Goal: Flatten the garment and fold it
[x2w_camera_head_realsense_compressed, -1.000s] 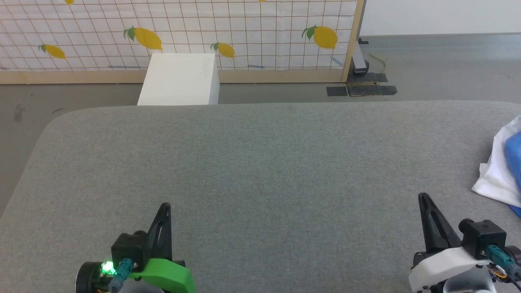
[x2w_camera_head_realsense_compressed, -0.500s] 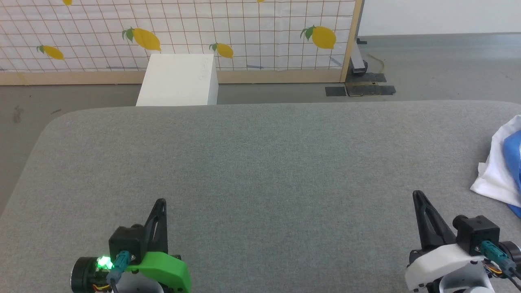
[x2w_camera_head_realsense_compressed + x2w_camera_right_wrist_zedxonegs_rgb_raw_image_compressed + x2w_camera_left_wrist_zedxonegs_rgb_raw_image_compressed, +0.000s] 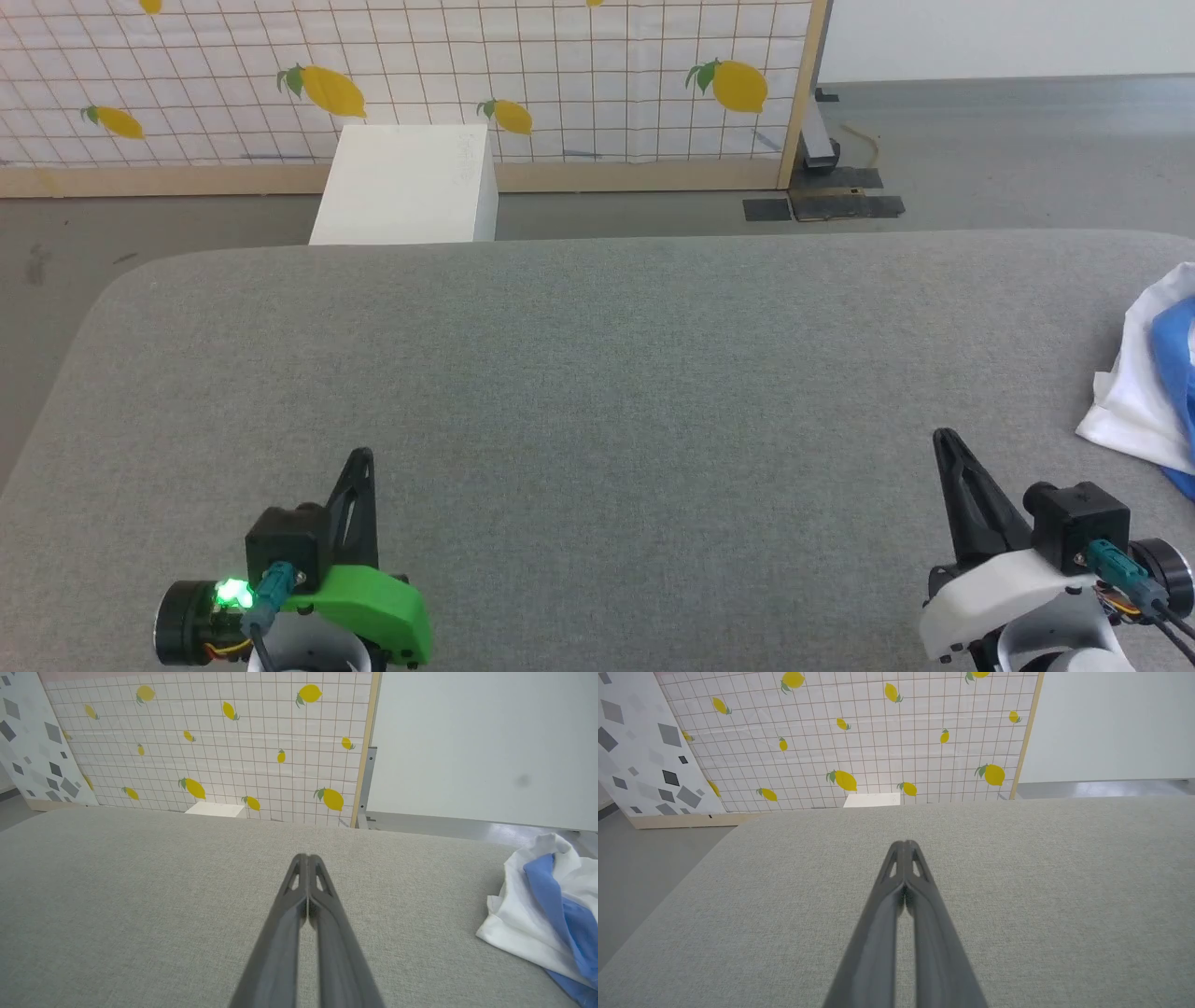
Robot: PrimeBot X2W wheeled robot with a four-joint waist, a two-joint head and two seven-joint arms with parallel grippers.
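The garment (image 3: 1141,378) lies crumpled at the right edge of the grey table (image 3: 597,373), white cloth with bright blue folds, partly cut off by the frame. In the right wrist view the garment (image 3: 542,910) sits to the right of my fingers, apart from them. My right gripper (image 3: 943,439) is shut and empty near the front right of the table, left of the garment; its tips (image 3: 307,857) meet over bare fabric. At the front left, my left gripper (image 3: 361,457) is also shut with nothing in it, its tips (image 3: 904,843) pressed together.
A white box (image 3: 406,187) stands on the floor beyond the table's far edge. Behind it runs a lemon-patterned screen (image 3: 560,75) with a wooden frame. Dark floor plates (image 3: 826,205) lie by the screen's right post. The table corners are rounded.
The whole head picture has drifted slightly left, so the camera moved. Both grippers sit a little higher in the view than a second ago and stay shut. The garment has not stirred.
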